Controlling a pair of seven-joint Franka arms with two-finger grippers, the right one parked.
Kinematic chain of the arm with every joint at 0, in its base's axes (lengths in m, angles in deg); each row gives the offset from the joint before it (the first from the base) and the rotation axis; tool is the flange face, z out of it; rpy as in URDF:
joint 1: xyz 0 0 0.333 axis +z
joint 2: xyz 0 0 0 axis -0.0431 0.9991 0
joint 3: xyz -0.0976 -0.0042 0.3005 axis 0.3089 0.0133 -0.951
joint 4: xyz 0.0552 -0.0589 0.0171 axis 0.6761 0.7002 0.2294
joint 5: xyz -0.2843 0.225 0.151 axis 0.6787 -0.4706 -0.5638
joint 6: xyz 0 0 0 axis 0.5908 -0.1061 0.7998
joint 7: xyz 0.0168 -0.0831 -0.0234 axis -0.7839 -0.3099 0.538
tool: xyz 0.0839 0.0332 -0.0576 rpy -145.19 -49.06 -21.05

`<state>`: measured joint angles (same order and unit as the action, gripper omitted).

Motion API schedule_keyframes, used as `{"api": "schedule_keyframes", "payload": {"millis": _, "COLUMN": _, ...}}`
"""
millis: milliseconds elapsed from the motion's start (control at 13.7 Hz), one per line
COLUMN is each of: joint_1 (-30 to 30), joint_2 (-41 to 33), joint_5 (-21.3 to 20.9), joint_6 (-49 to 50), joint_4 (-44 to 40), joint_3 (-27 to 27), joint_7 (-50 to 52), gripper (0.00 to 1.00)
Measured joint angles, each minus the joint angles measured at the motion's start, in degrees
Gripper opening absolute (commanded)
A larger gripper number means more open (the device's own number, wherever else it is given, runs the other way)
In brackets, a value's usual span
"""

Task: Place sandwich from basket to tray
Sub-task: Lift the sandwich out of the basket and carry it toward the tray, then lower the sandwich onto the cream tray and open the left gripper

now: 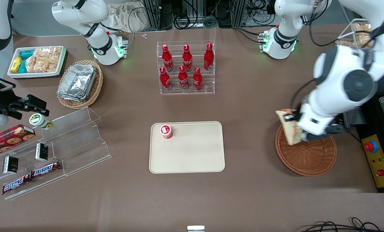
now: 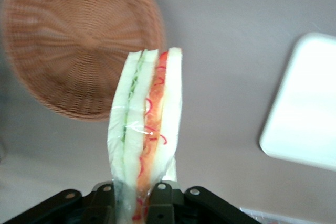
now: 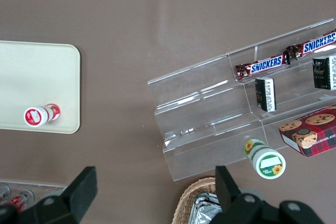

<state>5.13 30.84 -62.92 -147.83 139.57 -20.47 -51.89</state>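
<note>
My left gripper [image 1: 295, 129] is shut on the sandwich [image 1: 288, 126], a plastic-wrapped wedge of white bread with green and orange-red filling. It holds the sandwich in the air above the edge of the reddish-brown wicker basket [image 1: 307, 154] that faces the tray. In the left wrist view the sandwich [image 2: 148, 129] stands out from between the fingers [image 2: 163, 200], with the empty basket [image 2: 79, 40] and a corner of the tray [image 2: 304, 108] below. The cream-beige tray [image 1: 192, 151] lies mid-table toward the parked arm's end from the basket.
A small red-and-white cup [image 1: 166, 131] stands on the tray's corner. A clear rack of red bottles [image 1: 186, 67] stands farther from the front camera than the tray. A black box with a red button [image 1: 377, 159] lies beside the basket at the table's edge.
</note>
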Motion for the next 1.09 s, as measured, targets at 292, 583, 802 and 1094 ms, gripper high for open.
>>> {"api": "schedule_keyframes", "payload": {"millis": 292, "joint_1": -3.89, "joint_2": 3.07, "joint_5": -1.02, "joint_6": -7.48, "joint_4": 0.43, "joint_3": 6.06, "joint_7": -3.82, "gripper": 0.0}}
{"api": "schedule_keyframes", "payload": {"millis": 583, "joint_1": -11.89, "joint_2": 11.31, "joint_5": -9.53, "joint_6": -17.86, "joint_4": 0.7, "joint_3": 6.2, "joint_7": -0.98, "gripper": 0.0}}
{"api": "schedule_keyframes", "payload": {"millis": 802, "joint_1": -14.74, "joint_2": 20.08, "joint_5": -18.89, "joint_6": -23.7, "joint_4": -0.09, "joint_3": 6.17, "joint_7": 7.32, "gripper": 0.0}}
{"api": "schedule_keyframes", "payload": {"millis": 1094, "joint_1": -17.07, "joint_2": 32.04, "joint_5": -25.38, "joint_6": -25.04, "joint_4": -7.67, "joint_3": 6.08, "joint_7": 16.29, "gripper": 0.0}}
